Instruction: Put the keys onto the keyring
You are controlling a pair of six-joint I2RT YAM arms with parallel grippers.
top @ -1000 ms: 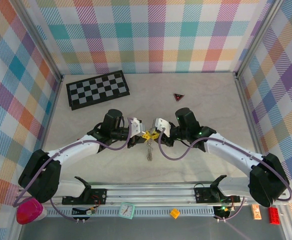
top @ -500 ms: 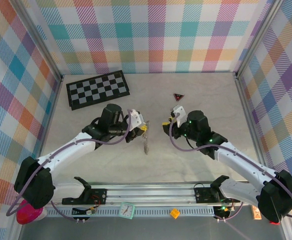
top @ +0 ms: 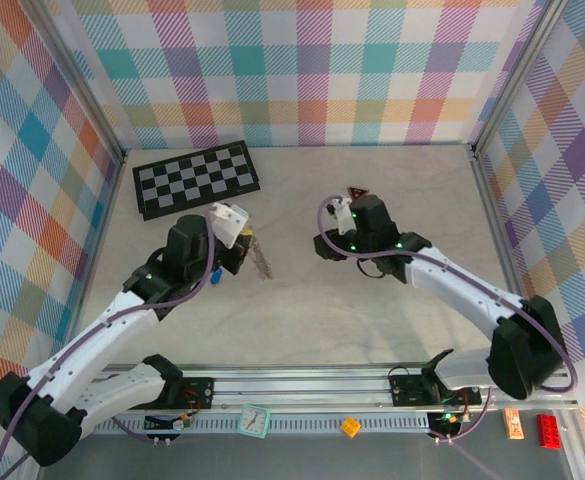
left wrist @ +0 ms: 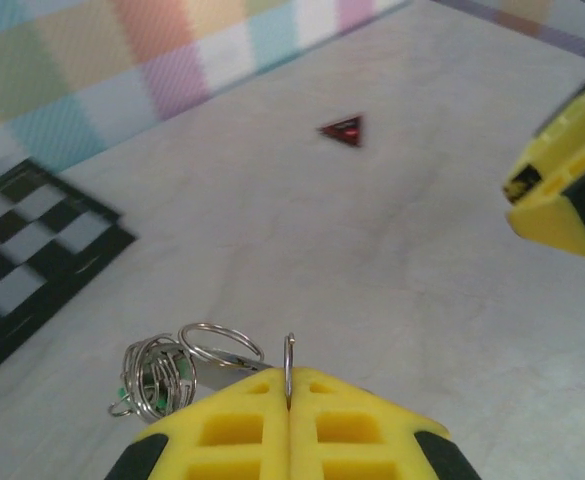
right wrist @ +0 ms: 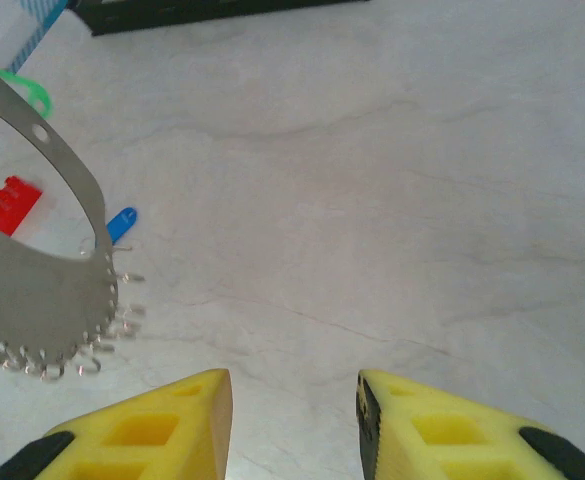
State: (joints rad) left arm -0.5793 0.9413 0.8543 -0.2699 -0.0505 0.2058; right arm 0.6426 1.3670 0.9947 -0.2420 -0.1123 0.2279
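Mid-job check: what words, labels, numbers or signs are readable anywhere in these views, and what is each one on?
No readable text in any view.
On the dark triangle: a red mark, too blurred to make out.
On the teal clock by the near rail: dial too small to read.
On the orange tag at the near right: print, if any, too small to read.
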